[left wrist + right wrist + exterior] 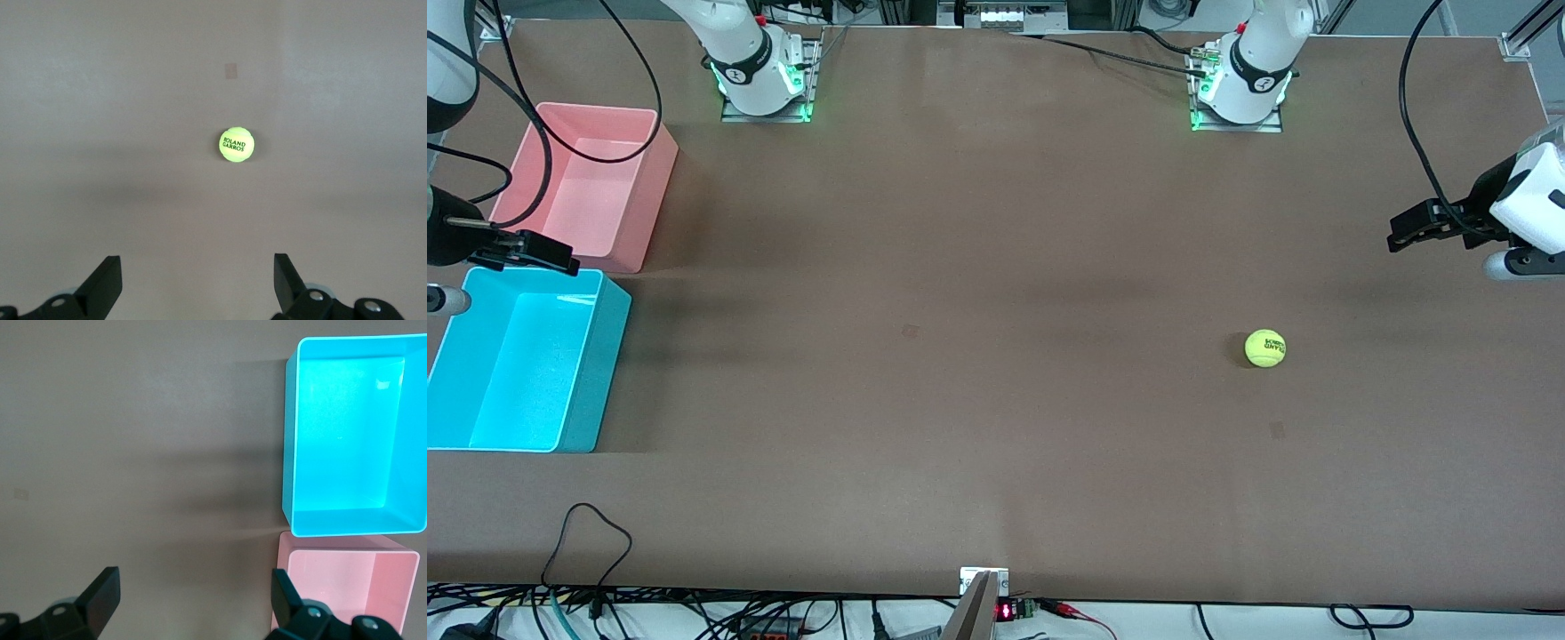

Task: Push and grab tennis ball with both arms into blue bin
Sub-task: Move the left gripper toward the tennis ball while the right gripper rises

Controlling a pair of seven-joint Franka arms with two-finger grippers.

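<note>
I have the brown table [978,267] spread wide on my front feed. At its right arm's end sit two bins touching: the blue bin [525,364] at about nine o'clock on that feed, and the pink bin [587,182] just at its twelve o'clock, farther from the front camera. The right gripper [520,253] hangs over bare table beside them, jaws spread wide with nothing between them. The left gripper [1423,227] hovers over the table's left arm's end, around three o'clock, jaws likewise spread and empty. The tennis ball [1265,348], lettered ROLAND GARROS, rests on bare table near three o'clock, well apart from both bins.
</note>
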